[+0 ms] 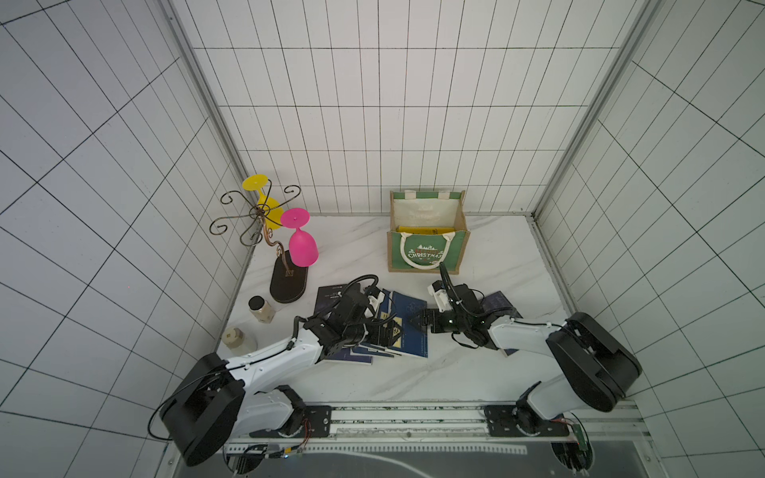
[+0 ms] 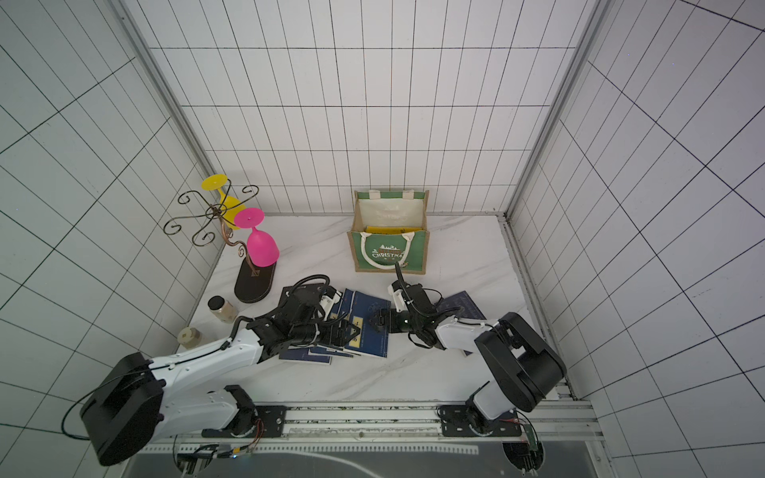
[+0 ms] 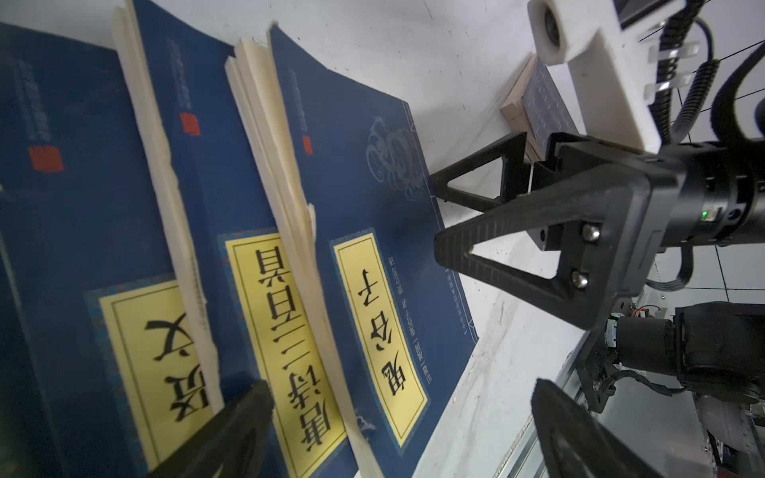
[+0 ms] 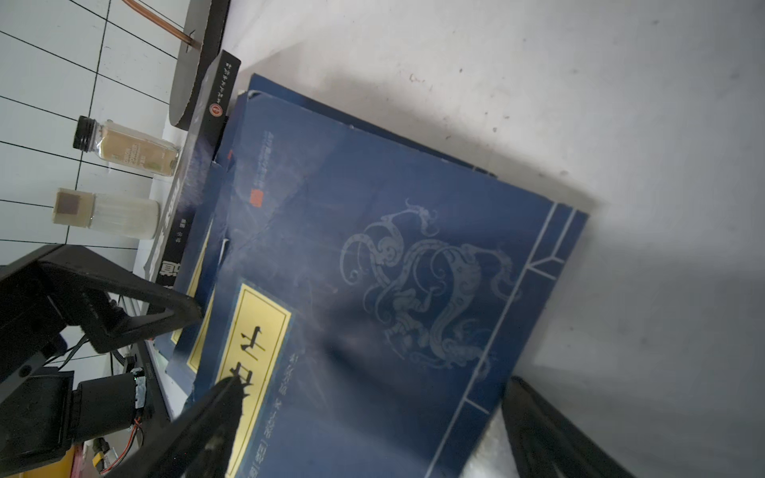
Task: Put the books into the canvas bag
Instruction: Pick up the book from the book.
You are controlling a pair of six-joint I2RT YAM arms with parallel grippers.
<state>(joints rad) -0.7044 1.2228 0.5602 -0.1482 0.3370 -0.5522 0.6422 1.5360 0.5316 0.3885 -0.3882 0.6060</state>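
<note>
Under the left gripper lie the books.

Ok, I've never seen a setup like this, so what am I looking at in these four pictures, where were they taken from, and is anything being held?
This is a robot's left arm and right arm, mounted at the near edge of a marble table. Two pictures are top views from two overhead cameras, nearly identical. The other two come from a camera on each wrist. On the table lie a fanned pile of navy books, one more book under the right arm, and a canvas bag standing open with a yellow book inside. To one side are a rack hung with a pink glass and a yellow glass, and two small jars. The left fingers and right fingers are spread open at the pile, holding nothing.
</note>
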